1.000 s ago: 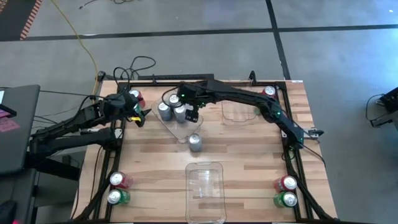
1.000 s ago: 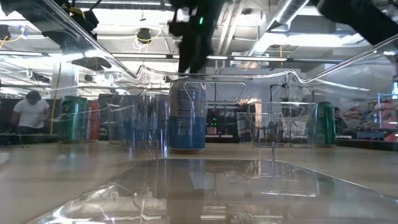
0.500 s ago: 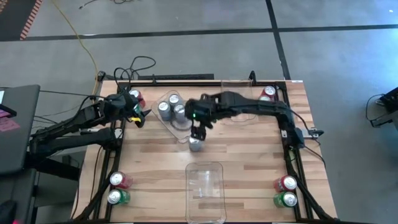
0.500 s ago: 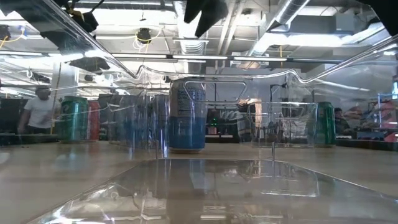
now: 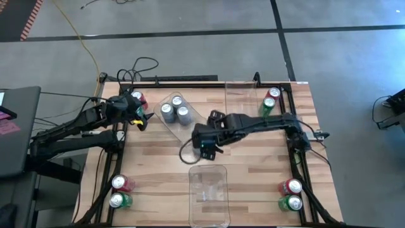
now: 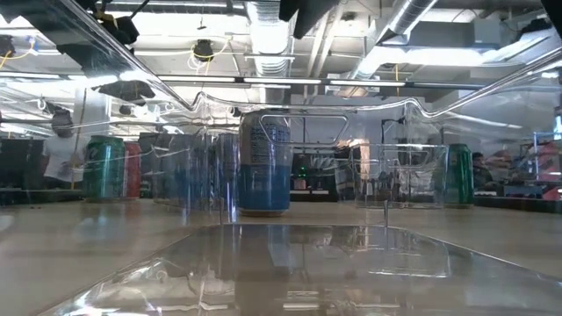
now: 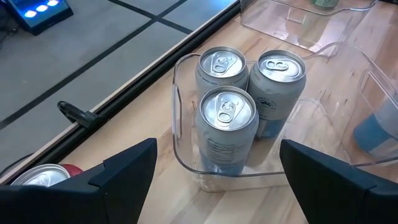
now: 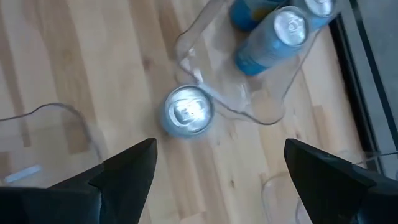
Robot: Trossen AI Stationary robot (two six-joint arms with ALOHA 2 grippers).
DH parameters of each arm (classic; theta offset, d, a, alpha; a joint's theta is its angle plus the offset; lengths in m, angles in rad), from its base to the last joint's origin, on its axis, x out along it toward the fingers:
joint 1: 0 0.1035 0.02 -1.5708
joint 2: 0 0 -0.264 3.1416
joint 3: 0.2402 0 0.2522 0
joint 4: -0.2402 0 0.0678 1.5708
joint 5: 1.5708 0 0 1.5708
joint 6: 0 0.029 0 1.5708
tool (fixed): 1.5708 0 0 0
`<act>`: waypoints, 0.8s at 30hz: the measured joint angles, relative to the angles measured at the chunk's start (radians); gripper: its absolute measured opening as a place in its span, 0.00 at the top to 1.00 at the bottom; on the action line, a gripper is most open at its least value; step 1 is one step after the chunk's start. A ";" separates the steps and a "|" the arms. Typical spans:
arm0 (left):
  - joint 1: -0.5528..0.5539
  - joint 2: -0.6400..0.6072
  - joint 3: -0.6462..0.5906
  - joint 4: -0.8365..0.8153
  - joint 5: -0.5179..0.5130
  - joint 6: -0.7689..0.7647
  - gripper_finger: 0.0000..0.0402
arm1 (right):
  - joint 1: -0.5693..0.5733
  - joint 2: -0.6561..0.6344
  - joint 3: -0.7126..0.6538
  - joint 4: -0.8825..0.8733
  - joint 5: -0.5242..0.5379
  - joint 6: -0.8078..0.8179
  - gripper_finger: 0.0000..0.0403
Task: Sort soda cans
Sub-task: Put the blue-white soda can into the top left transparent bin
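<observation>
In the centre of the high view the right gripper [image 5: 204,147] hangs with jaws wide apart over a lone blue can [image 8: 189,111] standing on the table [image 5: 253,164]. Three more blue cans [image 7: 226,124] stand together in a bin [image 7: 180,134] up and left of centre. At the left, the left gripper [image 5: 140,116] waits, jaws apart, beside a red can [image 5: 137,98].

A light wooden tabletop [image 5: 152,171] is seen carrying three clear rectangular plastic bins [image 5: 208,195], red and green cylindrical soda cans [image 5: 119,192] paired at its corners, and a lone silver-blue can [image 8: 189,110] near the centre.
</observation>
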 joint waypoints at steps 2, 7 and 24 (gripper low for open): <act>0.000 0.000 0.000 0.000 0.000 0.000 0.17 | 0.019 0.000 0.000 0.002 0.002 0.008 0.08; 0.000 0.000 0.000 0.000 0.000 -0.002 0.17 | 0.050 -0.002 -0.062 0.073 0.005 0.025 0.08; 0.000 0.000 0.000 0.000 0.000 -0.018 0.17 | -0.019 0.000 -0.316 0.360 0.000 0.167 0.08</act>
